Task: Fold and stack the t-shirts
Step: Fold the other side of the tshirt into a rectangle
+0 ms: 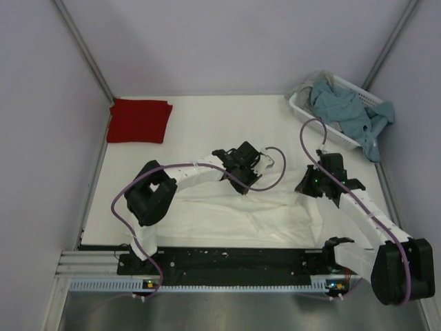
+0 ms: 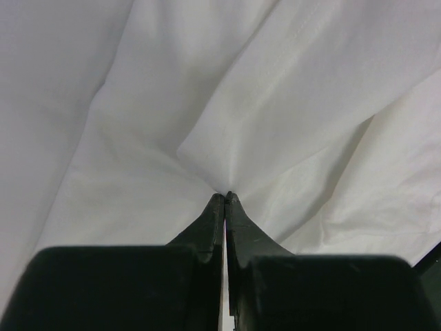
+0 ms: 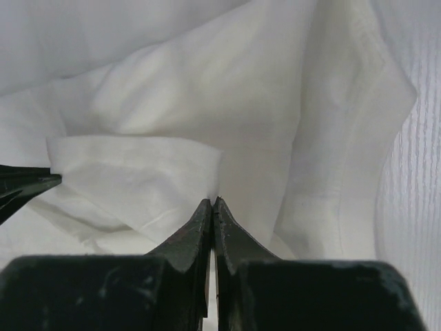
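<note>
- The left pincer [image 2: 225, 198] is fully closed, its tips nipping a peak of the white shirt [image 1: 220, 214].
- The right pincer [image 3: 212, 202] is closed too, gripping a folded edge of the same shirt, perhaps more than one layer.
- The shirt lies rumpled under and between both pincers.
- The red shirt [image 1: 140, 120] lies folded well beyond the left pincer, to its left.
- A basket [image 1: 300, 109] of blue-grey cloth sits beyond the right pincer.

Pale lilac walls [image 1: 227, 41], white table [image 1: 207, 121]
</note>
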